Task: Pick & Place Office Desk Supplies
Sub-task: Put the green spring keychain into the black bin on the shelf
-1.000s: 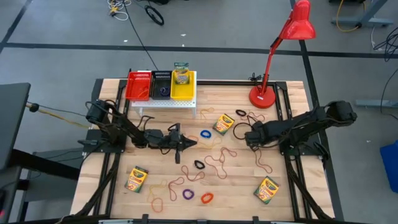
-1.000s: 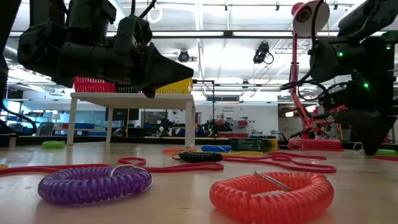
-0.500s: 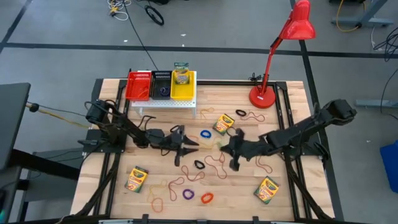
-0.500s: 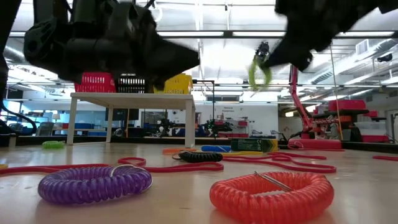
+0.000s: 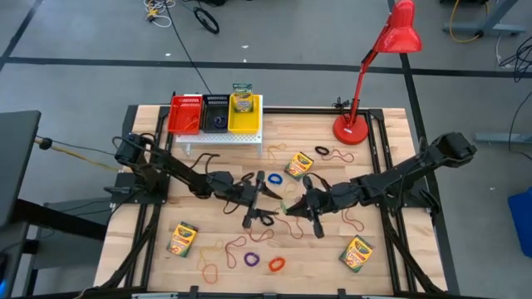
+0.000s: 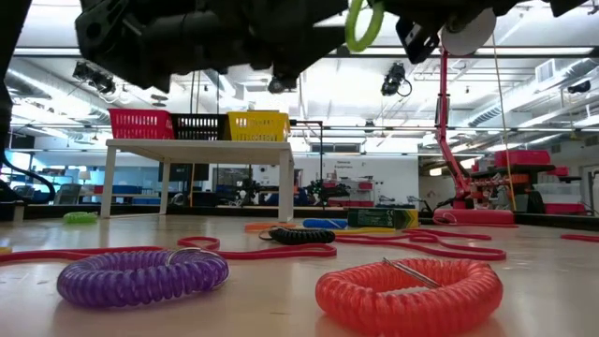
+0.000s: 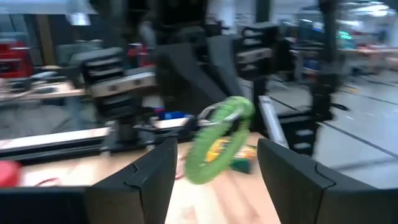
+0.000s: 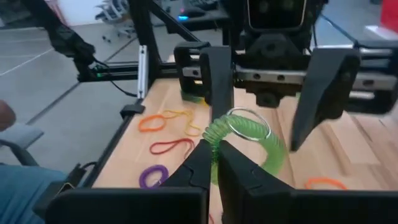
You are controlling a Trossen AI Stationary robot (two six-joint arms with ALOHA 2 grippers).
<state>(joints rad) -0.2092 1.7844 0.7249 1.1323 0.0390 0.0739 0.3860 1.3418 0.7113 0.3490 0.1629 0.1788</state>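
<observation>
Above the middle of the table, my right gripper (image 5: 293,208) is shut on a green coiled elastic loop (image 8: 249,146) that carries a metal ring (image 8: 249,124). My left gripper (image 5: 264,199) faces it from the table's left, part open. Its two fingers (image 8: 214,81) stand on either side of the loop (image 7: 219,140); I cannot tell whether they touch it. In the low view the loop (image 6: 363,23) hangs high above the table. Other loops, reddish rubber bands (image 5: 291,218) and crayon boxes (image 5: 298,164) lie on the tabletop. My right gripper pinches one side of the green loop's coil (image 8: 214,140) between its two fingertips. The fingers reach level toward the table's left. The rest of the loop and its metal ring stick out beyond the fingertips, lifted clear of the table.
A white stand with red, black and yellow baskets (image 5: 214,116) is at the far left. A red desk lamp (image 5: 353,129) stands at the far right. Crayon boxes (image 5: 182,239) (image 5: 356,253) sit near the front. A purple loop (image 6: 140,276) and an orange loop (image 6: 407,295) lie at the near edge.
My right gripper has carried the green loop up off the table and toward the table's left, to the middle. My left gripper has opened from shut to part open and shifted a little right, toward the loop.
</observation>
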